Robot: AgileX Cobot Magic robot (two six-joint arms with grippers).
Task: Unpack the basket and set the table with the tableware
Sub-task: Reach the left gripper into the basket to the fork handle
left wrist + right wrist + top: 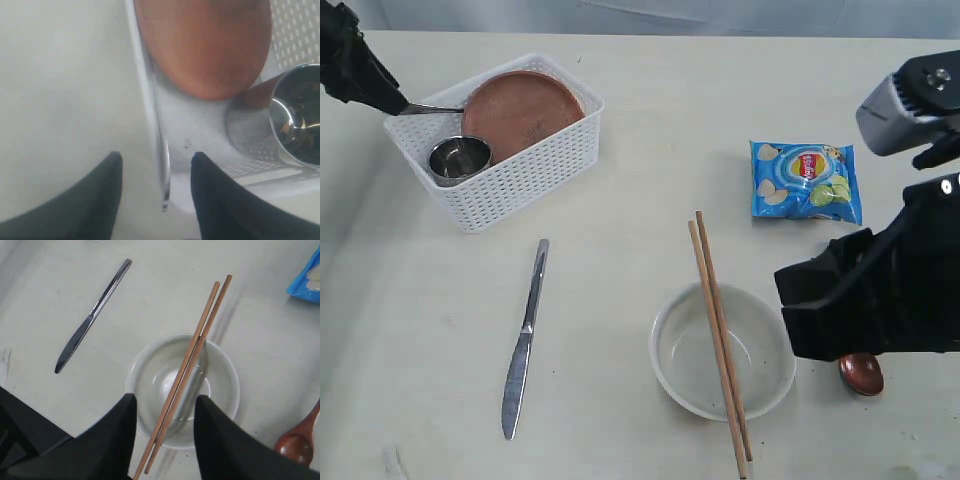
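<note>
- Straddling a steel handle [432, 108] at the basket [520, 175] rim, left gripper [156, 160] jaws parted, clear of it; plate [520, 105], cup [459, 157] sitting inside.
- Hovering right gripper [165, 399] part open, empty, over bowl [220, 370] crossed by chopsticks [200, 325].
- Lying on the table [650, 130]: knife [525, 340], spoon [861, 373].
</note>
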